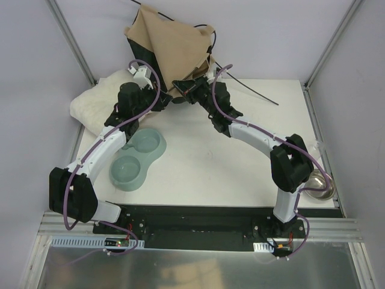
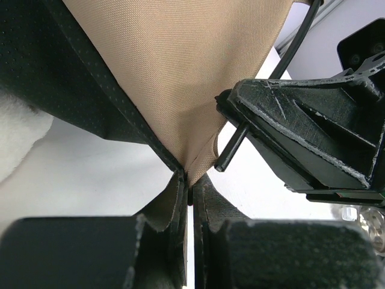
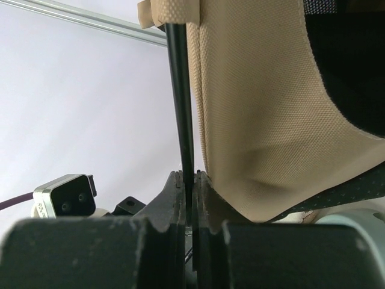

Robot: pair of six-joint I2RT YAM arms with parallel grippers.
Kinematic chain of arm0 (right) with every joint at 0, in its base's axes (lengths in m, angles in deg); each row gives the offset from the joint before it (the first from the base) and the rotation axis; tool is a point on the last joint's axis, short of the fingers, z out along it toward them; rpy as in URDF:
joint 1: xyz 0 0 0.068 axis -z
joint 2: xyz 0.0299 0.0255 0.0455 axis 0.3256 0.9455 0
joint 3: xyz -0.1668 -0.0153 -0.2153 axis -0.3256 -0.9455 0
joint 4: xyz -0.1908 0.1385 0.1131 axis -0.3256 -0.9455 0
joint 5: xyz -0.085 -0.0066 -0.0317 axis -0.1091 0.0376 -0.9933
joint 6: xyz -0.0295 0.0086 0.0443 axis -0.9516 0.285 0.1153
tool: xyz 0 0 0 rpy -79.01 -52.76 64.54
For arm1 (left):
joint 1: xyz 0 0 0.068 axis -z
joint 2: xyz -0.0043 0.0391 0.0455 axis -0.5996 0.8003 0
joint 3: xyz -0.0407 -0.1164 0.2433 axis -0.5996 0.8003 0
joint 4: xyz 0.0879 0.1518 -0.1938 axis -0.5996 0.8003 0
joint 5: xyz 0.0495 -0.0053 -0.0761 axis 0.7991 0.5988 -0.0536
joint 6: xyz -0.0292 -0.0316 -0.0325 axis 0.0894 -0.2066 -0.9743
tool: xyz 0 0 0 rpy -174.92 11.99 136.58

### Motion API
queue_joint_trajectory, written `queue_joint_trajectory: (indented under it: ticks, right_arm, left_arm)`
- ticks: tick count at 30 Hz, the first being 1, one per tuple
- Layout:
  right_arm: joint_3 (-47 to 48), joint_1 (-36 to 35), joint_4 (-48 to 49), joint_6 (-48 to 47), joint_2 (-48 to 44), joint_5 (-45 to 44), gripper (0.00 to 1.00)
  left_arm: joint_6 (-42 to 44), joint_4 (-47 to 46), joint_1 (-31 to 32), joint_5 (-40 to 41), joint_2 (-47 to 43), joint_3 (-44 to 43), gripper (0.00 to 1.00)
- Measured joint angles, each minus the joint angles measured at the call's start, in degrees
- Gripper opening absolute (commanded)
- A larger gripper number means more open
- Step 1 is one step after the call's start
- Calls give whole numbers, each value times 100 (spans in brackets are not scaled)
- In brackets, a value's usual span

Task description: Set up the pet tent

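While the pet tent (image 1: 171,45) slumps just behind the cushion (image 1: 96,99), your left end effector (image 2: 189,186) pinches its tan corner (image 2: 192,138) steady, so your right end effector (image 3: 194,180), clenched on a black pole (image 3: 180,90), can likely seat the tip.

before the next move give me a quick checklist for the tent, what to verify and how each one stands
1. left gripper shut on the tent corner: ok
2. right gripper shut on the black pole: ok
3. pole tip seated in that corner: not ok, it shows bare beside the fabric
4. tent standing: not ok, slumped at the far edge of the table
5. second pole fitted: cannot tell, it sticks out across the table
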Motion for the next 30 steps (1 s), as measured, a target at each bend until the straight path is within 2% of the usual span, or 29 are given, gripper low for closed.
queue_joint_trajectory:
  ticks: [12,30]
  right_arm:
    - [0,20,-164,291,0,-70,0]
    - [61,42,-302,-63,0,-260,0]
  left_arm:
    - [-20,0,-101,-192,37,0,0]
    - [-20,-28,-101,-238,109,-31,0]
